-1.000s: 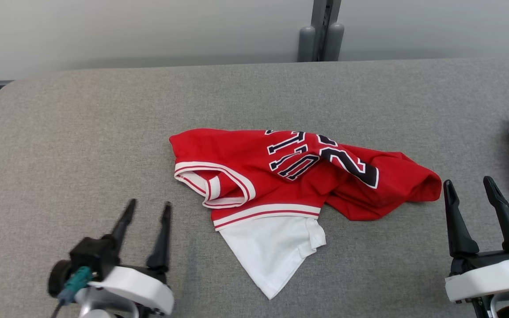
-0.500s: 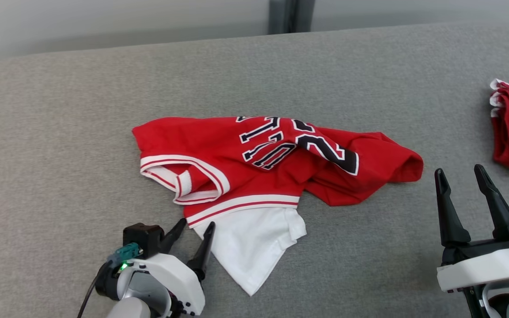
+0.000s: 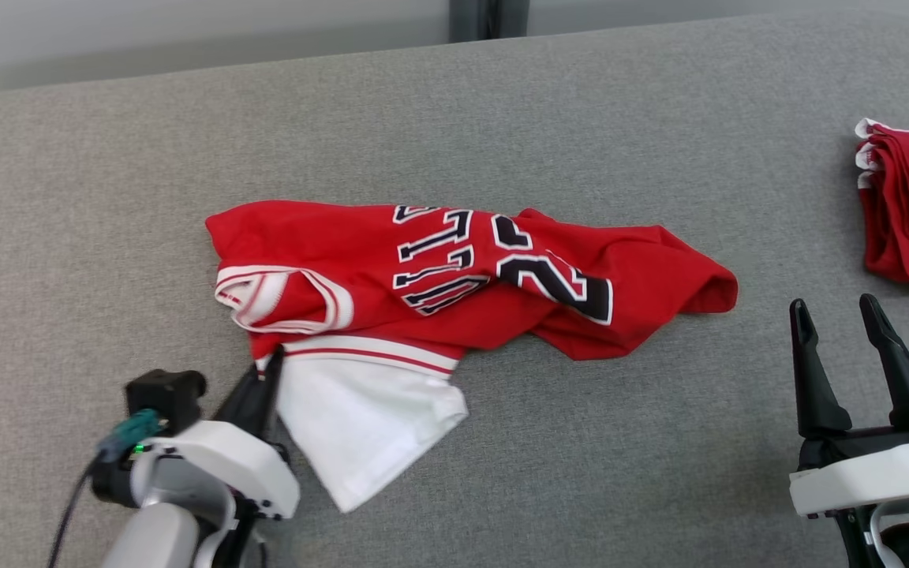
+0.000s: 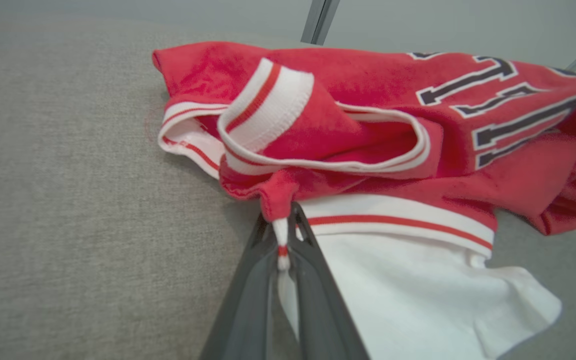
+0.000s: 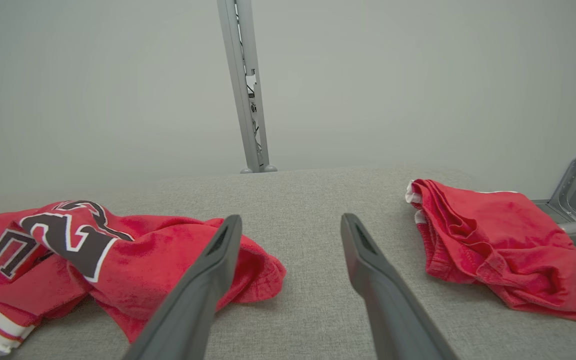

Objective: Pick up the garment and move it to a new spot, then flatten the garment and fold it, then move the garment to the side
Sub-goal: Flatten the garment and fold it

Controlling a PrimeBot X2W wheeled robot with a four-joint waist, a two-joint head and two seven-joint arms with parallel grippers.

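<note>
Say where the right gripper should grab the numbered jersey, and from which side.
Probably the rounded fold at the right end of the jersey, from the right: it bulges up and faces the open right gripper; the left gripper holds the opposite edge.

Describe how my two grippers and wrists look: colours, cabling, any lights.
The left gripper has two long, dark, tapered fingers on a white rounded left wrist shell, which carries a black block, a teal connector, a small green light and a dark cable. The right gripper has matching dark fingers on a white right wrist shell.
</note>
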